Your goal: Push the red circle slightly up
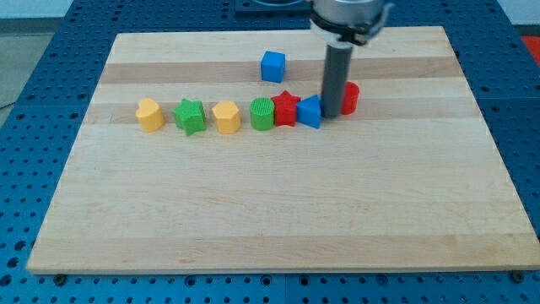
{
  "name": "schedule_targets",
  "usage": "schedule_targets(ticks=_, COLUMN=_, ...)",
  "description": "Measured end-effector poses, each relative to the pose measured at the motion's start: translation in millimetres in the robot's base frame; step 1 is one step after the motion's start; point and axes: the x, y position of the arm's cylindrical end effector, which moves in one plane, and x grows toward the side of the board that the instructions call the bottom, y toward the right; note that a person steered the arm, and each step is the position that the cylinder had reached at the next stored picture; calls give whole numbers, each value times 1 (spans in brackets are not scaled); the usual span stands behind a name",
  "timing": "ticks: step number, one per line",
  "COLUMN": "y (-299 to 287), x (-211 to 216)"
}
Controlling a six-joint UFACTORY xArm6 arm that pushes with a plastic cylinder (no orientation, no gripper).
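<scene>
The red circle sits at the right end of a row of blocks in the upper middle of the wooden board. My rod comes down from the view's top, and my tip rests just left of the red circle, partly covering it. The tip stands between the red circle and a blue block, touching or nearly touching both.
The row runs leftward from the blue block: a red star, a green cylinder, a yellow block, a green star and a yellow block. A blue cube sits alone above the row.
</scene>
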Motion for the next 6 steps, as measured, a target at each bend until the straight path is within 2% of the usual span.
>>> schedule_targets(ticks=1, y=-14, x=-18)
schedule_targets(ticks=2, y=-14, x=3)
schedule_targets(ticks=4, y=-7, x=71)
schedule_targets(ticks=5, y=41, x=51)
schedule_targets(ticks=6, y=45, x=2)
